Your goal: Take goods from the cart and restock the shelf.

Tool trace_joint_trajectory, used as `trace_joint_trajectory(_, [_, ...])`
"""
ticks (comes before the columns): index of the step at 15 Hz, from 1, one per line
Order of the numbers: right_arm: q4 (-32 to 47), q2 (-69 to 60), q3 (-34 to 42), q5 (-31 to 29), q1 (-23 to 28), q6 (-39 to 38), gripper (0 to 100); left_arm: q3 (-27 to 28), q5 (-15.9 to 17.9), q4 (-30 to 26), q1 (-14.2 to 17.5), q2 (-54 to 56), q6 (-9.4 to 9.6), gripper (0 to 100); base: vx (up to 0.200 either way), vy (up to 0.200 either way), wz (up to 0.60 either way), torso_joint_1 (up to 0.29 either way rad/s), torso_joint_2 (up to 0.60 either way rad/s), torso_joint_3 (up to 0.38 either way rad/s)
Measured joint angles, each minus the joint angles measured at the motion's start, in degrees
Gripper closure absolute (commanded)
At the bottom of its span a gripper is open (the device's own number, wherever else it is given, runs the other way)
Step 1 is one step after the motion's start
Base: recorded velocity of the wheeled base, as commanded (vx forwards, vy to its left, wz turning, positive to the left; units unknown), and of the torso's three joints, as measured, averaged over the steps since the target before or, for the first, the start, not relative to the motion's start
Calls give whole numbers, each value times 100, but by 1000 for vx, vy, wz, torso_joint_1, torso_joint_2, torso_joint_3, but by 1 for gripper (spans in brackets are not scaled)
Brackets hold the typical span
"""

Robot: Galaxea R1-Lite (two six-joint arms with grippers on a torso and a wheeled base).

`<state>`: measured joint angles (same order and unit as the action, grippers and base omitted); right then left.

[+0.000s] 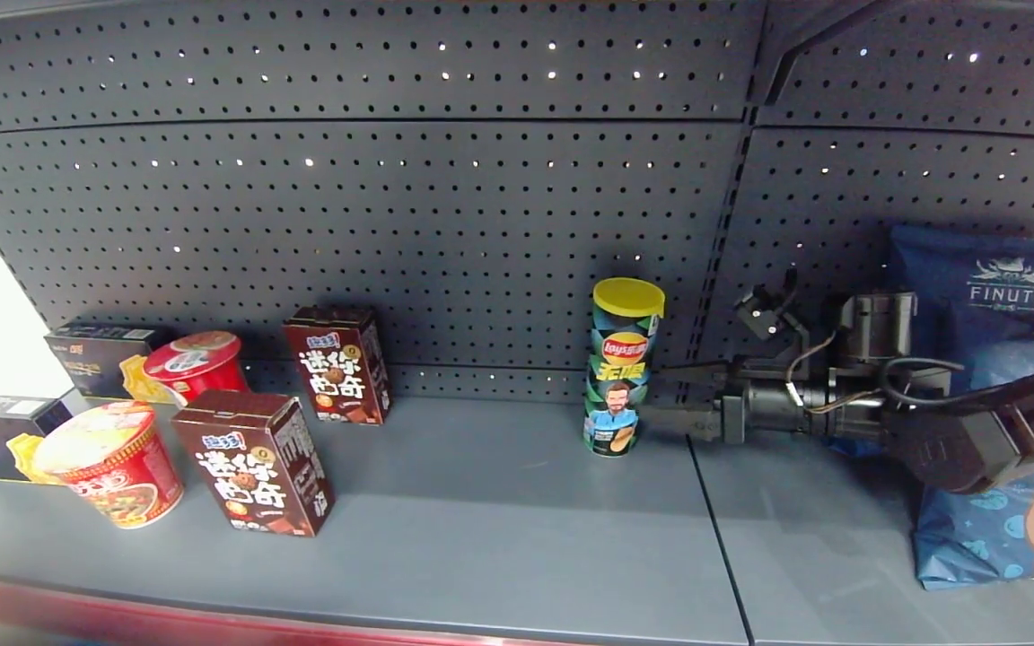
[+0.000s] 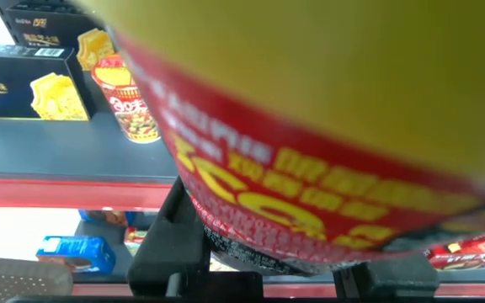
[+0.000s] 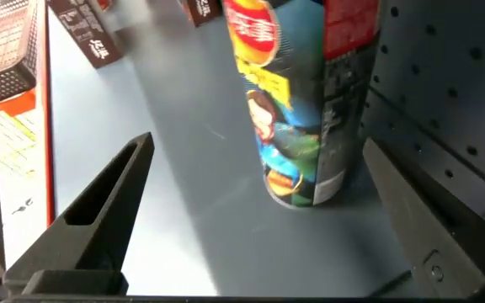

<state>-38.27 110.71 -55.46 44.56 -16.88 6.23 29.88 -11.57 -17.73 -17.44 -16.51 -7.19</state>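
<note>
On the grey shelf (image 1: 499,538), close to the pegboard back (image 1: 391,224), the chip can (image 1: 623,368) stands upright on its base, so it seems already placed. The right gripper (image 1: 671,395) is just beside it with fingers spread apart, gripping nothing. The left gripper (image 2: 276,265) appears clamped on a red noodle cup (image 2: 310,160), held off the shelf and probably the next item to place.

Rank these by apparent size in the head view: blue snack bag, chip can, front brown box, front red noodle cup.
Blue snack bag, though partly hidden.
Front brown box.
Front red noodle cup and chip can: too close to rank; the cup sits nearer the camera.
</note>
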Motion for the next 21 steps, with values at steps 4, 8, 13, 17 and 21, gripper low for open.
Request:
trace_joint_trajectory(4, [-29,466,-380,145,-11,6,0,0,0,-6,-5,61,0,100,0,0,0,0,0,0])
trace_joint_trajectory(8, [-21,824,-767,173,-15,0,0,-22,-2,-20,-5,74,0,100,0,0,0,0,0,0])
trace_joint_trajectory(13, [-33,1204,-1042,176,-157,-7,0,-20,-2,-22,2,78,0,100,0,0,0,0,0,0])
trace_joint_trajectory(17, [-11,1442,-1334,169,-254,-40,0,-117,0,-26,11,88,0,100,0,0,0,0,0,0])
trace_joint_trajectory(21, [-29,1577,-1497,167,-299,-183,100,-188,-4,-22,22,140,0,100,0,0,0,0,0,0])
